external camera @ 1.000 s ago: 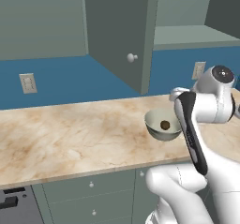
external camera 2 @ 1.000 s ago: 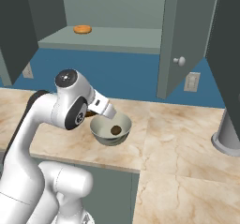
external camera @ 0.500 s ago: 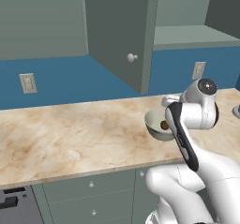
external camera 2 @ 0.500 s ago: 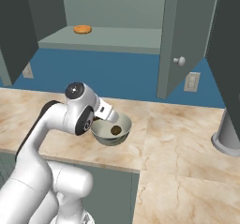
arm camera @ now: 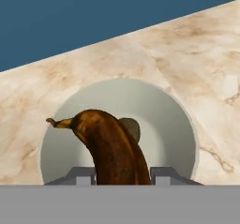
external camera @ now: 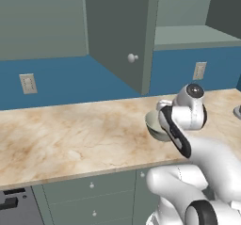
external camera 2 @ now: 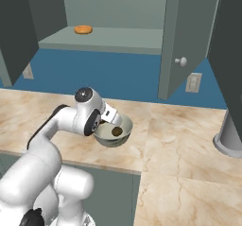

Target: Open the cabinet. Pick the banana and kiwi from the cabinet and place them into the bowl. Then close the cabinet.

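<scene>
My gripper (arm camera: 123,174) is shut on the banana (arm camera: 110,145), a dark brown crescent that points up between the two finger tips. It hangs just over the bowl (arm camera: 173,124), whose pale inside spreads beneath it. The kiwi (arm camera: 133,126) lies in the bowl, partly hidden behind the banana. In the right base view the bowl (external camera 2: 107,139) stands on the counter with the kiwi (external camera 2: 116,132) in it and my hand above its left rim. The cabinet stands open, its knobbed door (external camera 2: 182,40) swung out and its pale shelf (external camera 2: 123,36) bare in the middle.
A flat orange item (external camera 2: 83,29) lies at the back left of the shelf. A grey cylinder (external camera 2: 231,136) stands on the marble counter (external camera 2: 184,144) to the right. Wall outlets (external camera: 27,84) (external camera: 200,70) sit on the blue backsplash. Drawer fronts (external camera: 94,196) run below.
The arm has swung lower and closer to the bowl, bringing the hand with the banana over it. The kiwi and the bowl have stayed put.
</scene>
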Robot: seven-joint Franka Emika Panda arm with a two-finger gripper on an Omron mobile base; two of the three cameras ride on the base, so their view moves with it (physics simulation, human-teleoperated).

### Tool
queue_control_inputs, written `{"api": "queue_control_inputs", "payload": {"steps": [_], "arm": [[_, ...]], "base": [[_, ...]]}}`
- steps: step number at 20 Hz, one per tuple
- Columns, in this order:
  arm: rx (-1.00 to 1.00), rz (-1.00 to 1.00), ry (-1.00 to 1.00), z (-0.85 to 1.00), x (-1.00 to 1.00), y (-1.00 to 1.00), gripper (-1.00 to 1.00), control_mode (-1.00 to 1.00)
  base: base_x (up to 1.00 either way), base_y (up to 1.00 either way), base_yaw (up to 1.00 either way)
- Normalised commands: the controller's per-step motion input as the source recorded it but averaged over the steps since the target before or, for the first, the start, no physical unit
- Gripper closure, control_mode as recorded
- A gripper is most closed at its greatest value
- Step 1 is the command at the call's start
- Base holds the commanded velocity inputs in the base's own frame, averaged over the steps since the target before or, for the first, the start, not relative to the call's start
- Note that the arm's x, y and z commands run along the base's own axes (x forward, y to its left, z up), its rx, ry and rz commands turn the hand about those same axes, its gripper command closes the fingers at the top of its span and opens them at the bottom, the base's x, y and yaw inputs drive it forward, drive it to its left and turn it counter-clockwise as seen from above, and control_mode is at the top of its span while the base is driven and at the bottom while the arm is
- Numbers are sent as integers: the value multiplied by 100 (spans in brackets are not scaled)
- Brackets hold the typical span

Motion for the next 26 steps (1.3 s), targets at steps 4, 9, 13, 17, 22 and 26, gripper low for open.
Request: {"api": "queue_control_inputs", "payload": {"steps": [4,9,13,17,22,26], "arm": [[0,0,2,-47,44,0,100,-100],[0,0,0,-28,48,0,100,-100],[0,0,0,-17,16,-3,-100,-100],[0,0,0,-9,2,0,-100,-100],[0,0,-8,7,-14,0,-100,-100],[0,0,-25,65,-28,0,-100,-100]], "base": [[0,0,0],[0,0,0],[0,0,0],[0,0,0],[0,0,0],[0,0,0]]}}
